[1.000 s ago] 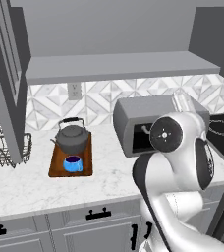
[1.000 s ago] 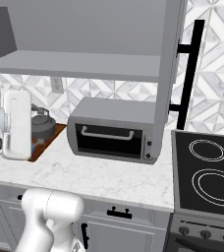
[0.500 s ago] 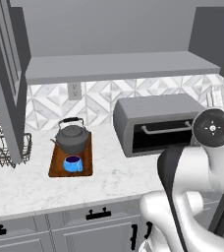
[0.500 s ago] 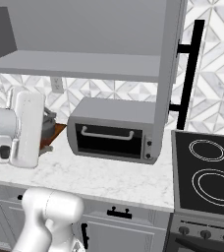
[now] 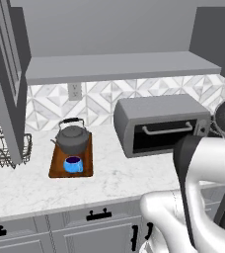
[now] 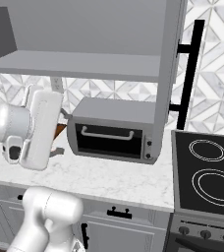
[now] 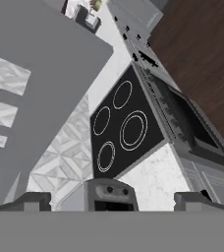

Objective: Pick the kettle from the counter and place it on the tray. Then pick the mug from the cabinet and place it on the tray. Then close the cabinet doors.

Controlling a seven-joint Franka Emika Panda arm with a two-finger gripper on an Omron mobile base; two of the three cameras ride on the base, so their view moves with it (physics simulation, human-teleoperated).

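The white arm has swung right toward the open tall grey cabinet door (image 6: 170,69); gripper (image 7: 111,199) fingers spread wide, empty. The 2 items, dark grey kettle (image 5: 73,138) and blue mug (image 5: 73,164), sit on the reddish-brown wooden tray (image 5: 56,167); door-closing likely follows.

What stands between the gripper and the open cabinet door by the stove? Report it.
The toaster oven does. The open gripper points over the toaster oven toward the stove; that cabinet door and its black handle stand clear above.

No text, label or number can be read anywhere.
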